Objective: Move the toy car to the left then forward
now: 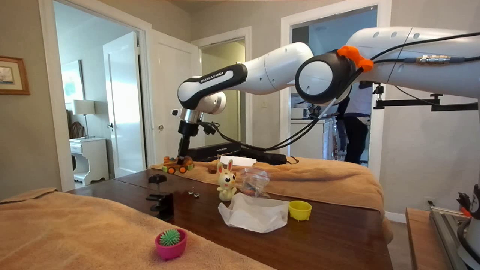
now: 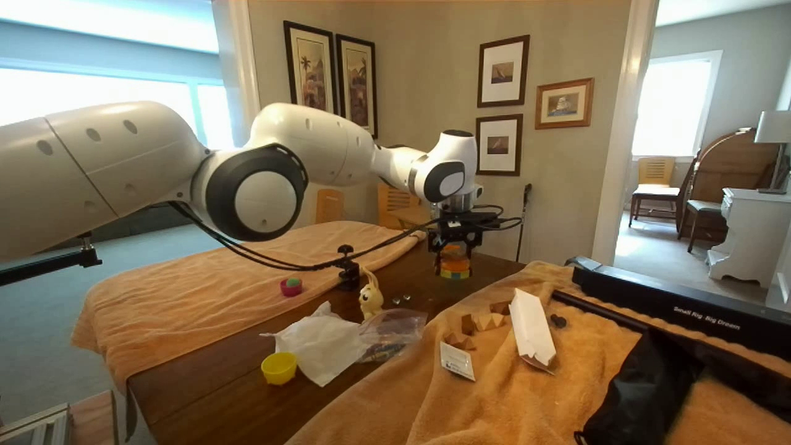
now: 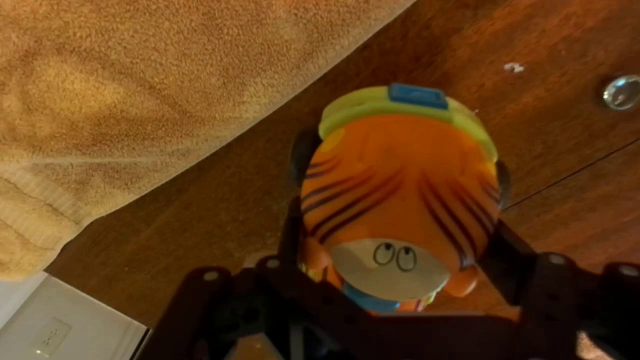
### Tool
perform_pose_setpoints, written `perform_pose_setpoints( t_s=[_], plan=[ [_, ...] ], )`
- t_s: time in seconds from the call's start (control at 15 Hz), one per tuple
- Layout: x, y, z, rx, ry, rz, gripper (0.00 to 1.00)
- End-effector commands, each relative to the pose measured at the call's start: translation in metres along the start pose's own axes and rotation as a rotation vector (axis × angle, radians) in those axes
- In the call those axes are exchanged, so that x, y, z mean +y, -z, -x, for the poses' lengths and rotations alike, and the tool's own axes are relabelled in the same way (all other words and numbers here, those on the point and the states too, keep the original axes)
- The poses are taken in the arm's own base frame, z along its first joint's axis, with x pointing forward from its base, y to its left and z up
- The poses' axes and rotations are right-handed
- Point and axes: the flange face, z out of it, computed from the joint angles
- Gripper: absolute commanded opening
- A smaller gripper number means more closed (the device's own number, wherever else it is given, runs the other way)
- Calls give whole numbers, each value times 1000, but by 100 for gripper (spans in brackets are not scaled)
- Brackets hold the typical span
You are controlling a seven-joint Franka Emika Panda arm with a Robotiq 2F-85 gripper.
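Around toy car (image 3: 400, 195), gripper (image 2: 454, 264), arm (image 1: 275, 69) marked "FRANKA EMIKA"

Toy car (image 2: 455, 264) was held in the gripper (image 2: 455, 268) near the far end of the dark table (image 2: 201, 397).
Rabbit figure (image 2: 371, 301) stood upright beside a clear plastic bag (image 2: 401, 326); white sheet (image 2: 318, 351) lay beside the bag, yellow bowl (image 2: 278, 372) just beside the sheet. Pink bowl (image 2: 290, 290) sat on the farther towel (image 2: 210, 312), white carton (image 2: 530, 326) on the nearer towel (image 2: 395, 398).
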Motion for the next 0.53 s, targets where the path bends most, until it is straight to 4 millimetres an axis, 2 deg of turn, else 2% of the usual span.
perform_pose_setpoints(
  t_s=[0.0, 0.47],
  plan=[
    [-4, -11, 1, -38, -13, 41, 61],
    [-15, -28, 3, -47, -3, 40, 61]
  ],
)
